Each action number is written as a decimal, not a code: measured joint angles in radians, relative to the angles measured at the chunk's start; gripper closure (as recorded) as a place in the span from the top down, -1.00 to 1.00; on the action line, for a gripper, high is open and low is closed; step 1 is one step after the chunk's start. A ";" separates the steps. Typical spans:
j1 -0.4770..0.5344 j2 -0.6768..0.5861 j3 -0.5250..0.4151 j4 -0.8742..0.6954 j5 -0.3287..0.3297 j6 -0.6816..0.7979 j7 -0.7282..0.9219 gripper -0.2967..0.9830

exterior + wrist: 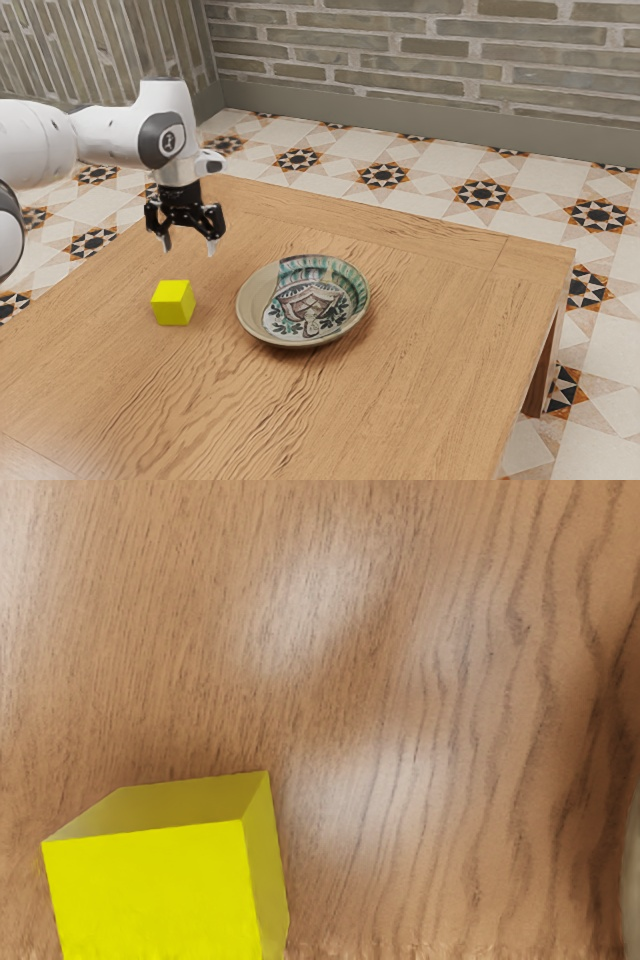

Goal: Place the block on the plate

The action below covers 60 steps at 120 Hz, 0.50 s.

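The small, bright yellow block [173,303] sits flat on one face on the brown wooden desk [430,330], beside the round, shallow ceramic plate [310,305] with its painted blue-green and dark pattern, on the exterior view's left of it. A gap of bare wood parts the two, so the block is held up by the desk alone and the job is yet to be done.

The black two-finger gripper [189,247] is up in the air on that same side of the plate, above the block's level, with its pale-tipped fingers spread and nothing between them. That seems right for a grasp: the block could pass between them once the hand is lined up and lowered. The plate's raised rim (easy to clip on the way over) would call for a clear lift before the block is set down inside.

As for markings, the block's visible faces are plain, and the plate carries painted decoration with no writing I can read. The white arm [105,135] bears a dark round badge at its joint, its mark too small to make out.
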 joint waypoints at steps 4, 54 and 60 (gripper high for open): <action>0.007 -0.040 0.004 -0.069 -0.005 0.022 -0.016 0.54; 0.038 -0.075 0.031 -0.293 -0.022 0.236 -0.167 0.54; 0.041 -0.067 0.031 -0.302 -0.021 0.254 -0.178 0.54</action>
